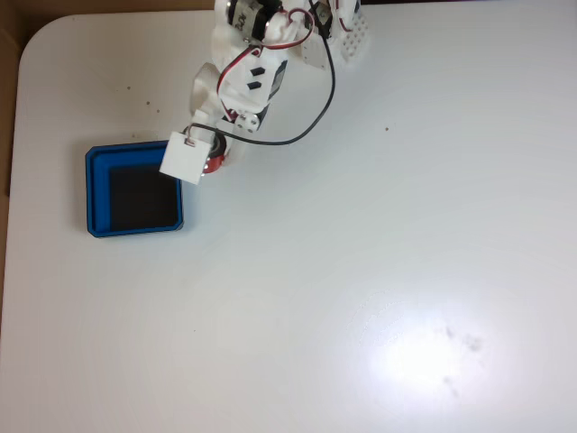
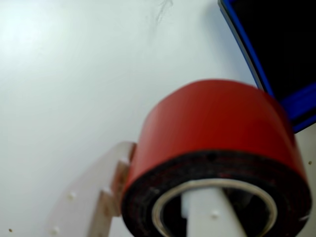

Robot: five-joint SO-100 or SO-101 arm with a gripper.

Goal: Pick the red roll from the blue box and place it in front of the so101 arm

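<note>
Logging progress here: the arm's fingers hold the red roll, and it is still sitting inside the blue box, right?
Not quite. The fingers do hold the red roll, one passing through its core, but the roll is out of the blue box, over the white table beside the box's rim. The wrist view shows this best.

You are looking at a hobby or lab-style robot bench, not a kitchen or shop: a plain white table with rounded corners, lit hard enough from above to leave a glare patch, carries a white plastic arm with bare red and black wires. A blue box sits on the tabletop. A brown surface shows past the table's left edge in the fixed view; what it is, you cannot tell.
</note>
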